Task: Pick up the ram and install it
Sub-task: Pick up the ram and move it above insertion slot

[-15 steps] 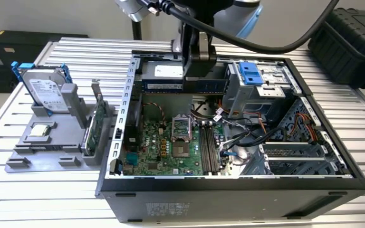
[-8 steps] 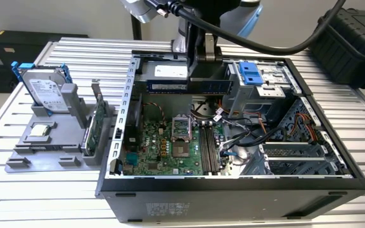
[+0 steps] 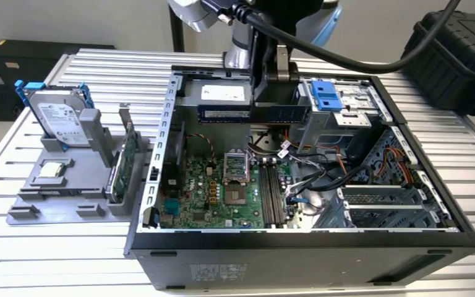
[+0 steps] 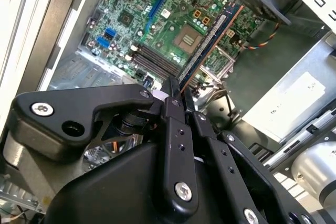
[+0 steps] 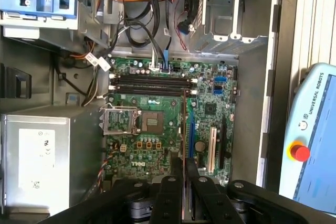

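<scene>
My gripper point(image 3: 271, 106) hangs over the back of the open computer case point(image 3: 303, 260), shut on the ram point(image 3: 221, 114). In the exterior view the ram is a dark blue stick held level above the motherboard point(image 3: 213, 192). The second wrist view shows the ram point(image 4: 210, 40) sticking out past the black fingers point(image 4: 173, 114), high over the board. The empty memory slots point(image 3: 272, 193) lie lower down beside the processor socket point(image 3: 235, 168). In the first wrist view the slots point(image 5: 152, 80) run as dark strips across the board, well away from the gripper point(image 5: 184, 166).
At the exterior view's left, a grey fixture point(image 3: 31, 210) holds a hard drive point(image 3: 56, 117), a silver processor chip point(image 3: 52, 170) and a green expansion card point(image 3: 128, 161). Cables point(image 3: 320, 176) and a blue drive bracket point(image 3: 324, 96) crowd the case. A teach pendant point(image 5: 315, 140) lies outside it.
</scene>
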`<action>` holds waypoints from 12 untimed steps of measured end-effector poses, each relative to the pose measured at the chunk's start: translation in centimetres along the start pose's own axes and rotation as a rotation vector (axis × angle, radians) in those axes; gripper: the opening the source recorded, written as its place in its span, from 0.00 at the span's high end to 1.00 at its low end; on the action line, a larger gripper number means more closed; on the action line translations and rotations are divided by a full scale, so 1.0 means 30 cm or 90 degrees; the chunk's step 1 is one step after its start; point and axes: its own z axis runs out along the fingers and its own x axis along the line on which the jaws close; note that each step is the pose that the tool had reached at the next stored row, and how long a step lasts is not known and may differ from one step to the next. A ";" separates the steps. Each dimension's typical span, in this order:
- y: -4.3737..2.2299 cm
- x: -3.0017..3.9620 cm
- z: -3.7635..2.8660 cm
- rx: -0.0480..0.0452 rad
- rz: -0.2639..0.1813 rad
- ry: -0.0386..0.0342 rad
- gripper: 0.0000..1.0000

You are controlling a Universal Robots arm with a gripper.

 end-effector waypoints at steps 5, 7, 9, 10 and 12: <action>0.017 0.000 0.002 0.0000 0.000 0.0000 1.00; 0.025 -0.001 0.003 0.0000 0.000 0.0000 1.00; 0.032 -0.001 0.004 0.0000 0.000 0.0000 1.00; 0.036 -0.001 0.005 0.0000 0.000 0.0000 1.00; 0.043 -0.001 0.006 0.0000 0.000 0.0000 1.00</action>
